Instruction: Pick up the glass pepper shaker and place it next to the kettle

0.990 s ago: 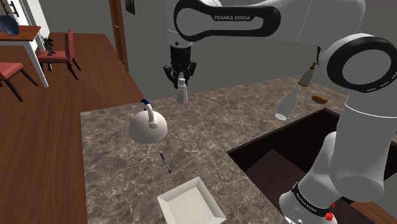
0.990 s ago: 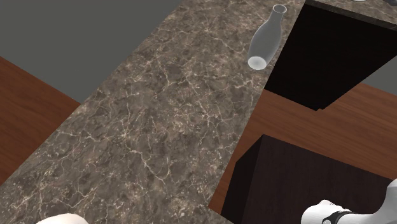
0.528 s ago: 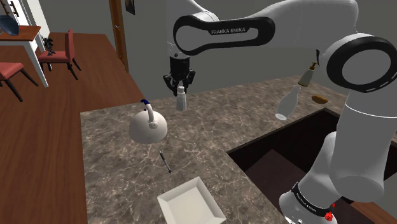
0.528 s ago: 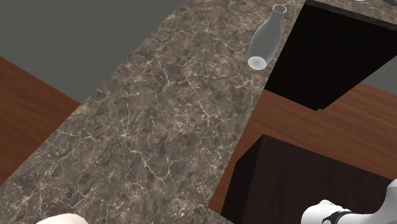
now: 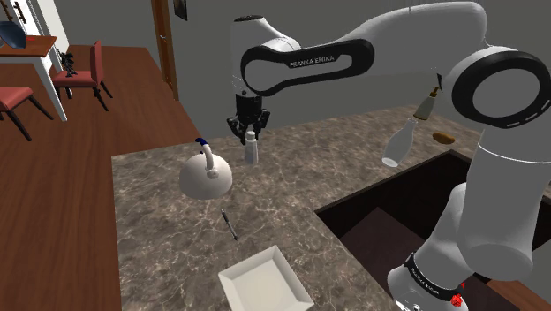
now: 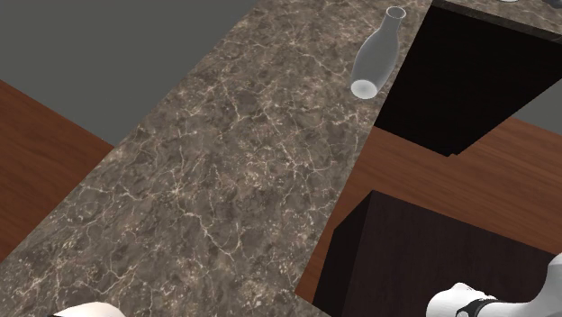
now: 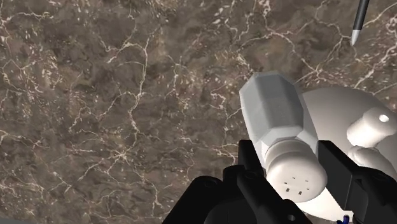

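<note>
In the shoulder view my black gripper (image 5: 250, 132) is shut on the cap end of the whitish pepper shaker (image 5: 252, 150), which hangs upright just to the right of the white kettle (image 5: 207, 175). The shaker's base is at or just above the marble counter (image 5: 291, 181); I cannot tell whether it touches. In the wrist view the gripper (image 7: 296, 177) clasps the shaker (image 7: 277, 118) between both fingers. The kettle's white dome (image 7: 337, 118) and its knob (image 7: 374, 125) lie right beside the shaker.
A clear bottle (image 5: 397, 146) (image 6: 374, 56) stands near the dark sink recess (image 5: 397, 221). A pen (image 5: 230, 224) (image 7: 361, 19) lies in front of the kettle, and a white square dish (image 5: 265, 281) sits at the counter's near edge. A small bottle (image 5: 426, 104) stands further back.
The gripper has come down with the shaker in it, from above the counter's back edge to counter level beside the kettle. Nothing else has moved.
</note>
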Controlling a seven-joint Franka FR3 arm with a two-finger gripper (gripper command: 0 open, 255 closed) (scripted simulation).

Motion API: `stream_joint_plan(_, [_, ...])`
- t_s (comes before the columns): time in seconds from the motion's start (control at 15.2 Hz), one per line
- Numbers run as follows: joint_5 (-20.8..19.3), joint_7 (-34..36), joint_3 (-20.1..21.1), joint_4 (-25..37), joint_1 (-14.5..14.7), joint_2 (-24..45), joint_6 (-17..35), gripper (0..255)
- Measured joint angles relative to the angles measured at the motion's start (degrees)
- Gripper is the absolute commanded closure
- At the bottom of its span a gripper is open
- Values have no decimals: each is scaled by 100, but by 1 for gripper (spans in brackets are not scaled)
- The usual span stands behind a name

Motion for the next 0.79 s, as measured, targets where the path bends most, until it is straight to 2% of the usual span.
stream_joint_plan(0.79, [-59,122,-12,-591,0,237,821,255])
